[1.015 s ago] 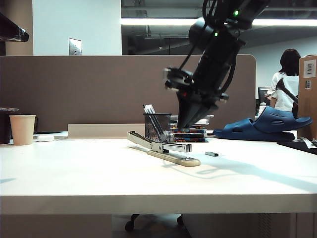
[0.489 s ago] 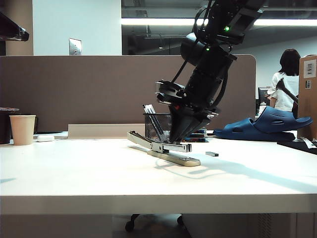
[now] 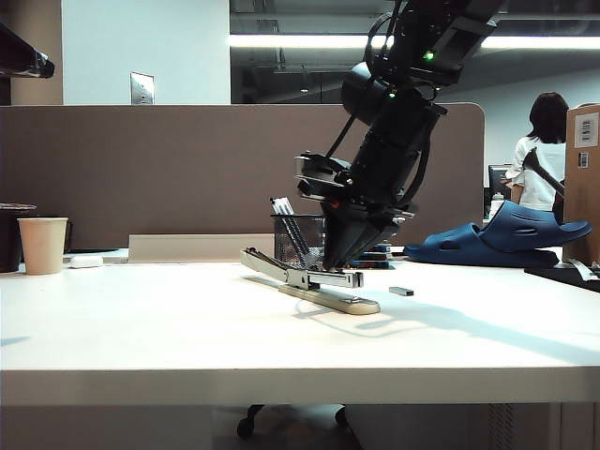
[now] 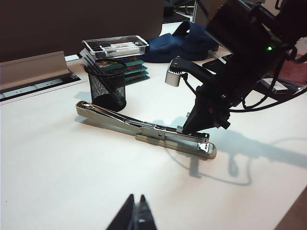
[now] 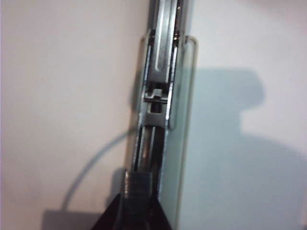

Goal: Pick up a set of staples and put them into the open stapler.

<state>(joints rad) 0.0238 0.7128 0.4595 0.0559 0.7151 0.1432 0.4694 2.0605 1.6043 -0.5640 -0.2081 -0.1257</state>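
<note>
Exterior: right gripper [image 3: 339,266] points down at the stapler [image 3: 314,284], tips at the silver channel near the front end. Stapler lies open on the table [image 3: 187,328], long arm swung back toward the pen cup [image 3: 298,241]. A spare strip [image 3: 401,292] lies on the table just past the front end, well apart from the gripper. Can't see the staples here, tips too small.

Left wrist: left gripper [image 4: 135,215] hovers well clear of the stapler [image 4: 144,129], tips together, holding nothing. Right gripper [image 4: 189,128] tips meet the channel near the front.

Right wrist: right gripper [image 5: 136,203] is clamped on the staples [image 5: 136,190], a ribbed grey bar, sitting right at the channel [image 5: 160,96] mouth, roughly in line with it.

Risk: if the bar is slightly skewed or riding on a channel wall, release could leave it perched or tip it out onto the table. Pushing down could also shift or rock the loose stapler. Alignment looks close but seating can't be confirmed.
</note>
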